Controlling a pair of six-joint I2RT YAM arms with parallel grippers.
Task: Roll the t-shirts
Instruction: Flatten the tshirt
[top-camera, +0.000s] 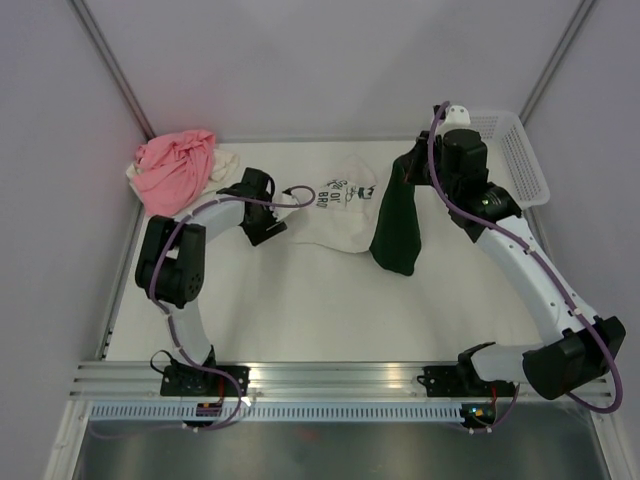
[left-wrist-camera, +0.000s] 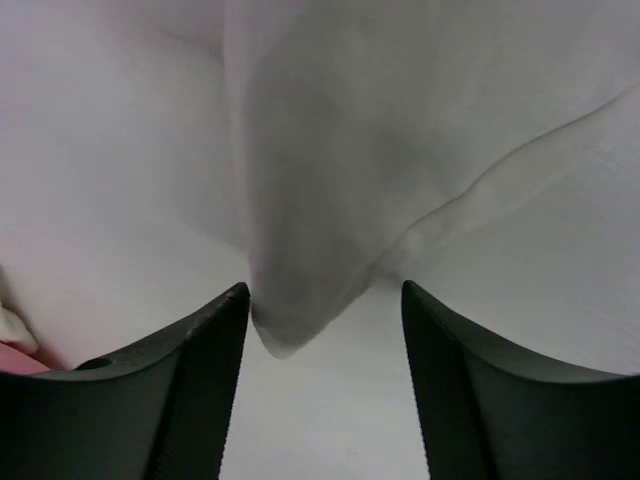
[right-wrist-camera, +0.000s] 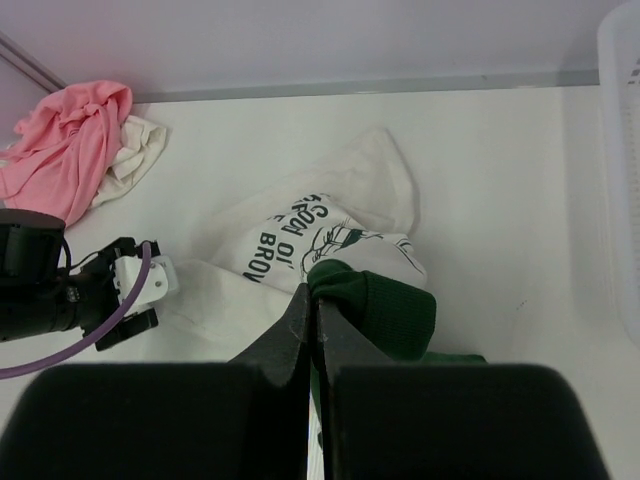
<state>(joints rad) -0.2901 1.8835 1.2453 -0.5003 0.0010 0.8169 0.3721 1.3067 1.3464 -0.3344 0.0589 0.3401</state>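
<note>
Cloth of the green t-shirt (top-camera: 398, 225) is pinched in the right tool (right-wrist-camera: 312, 305), fingers pressed together, and hangs just right of the white printed t-shirt (top-camera: 335, 215) lying on the counter (top-camera: 300, 300). Left tool (left-wrist-camera: 325, 300) stands wide apart at that shirt's left edge, a fold's tip between its fingers, ungripped.

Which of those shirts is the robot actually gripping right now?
The dark green one: the right gripper is shut on it. The white shirt only sits between the left gripper's open fingers; pink and cream lie untouched.

White arms (top-camera: 520, 262), black joints (top-camera: 170, 262), purple cables (right-wrist-camera: 108, 326), black tapered fingers (left-wrist-camera: 190, 390).
</note>
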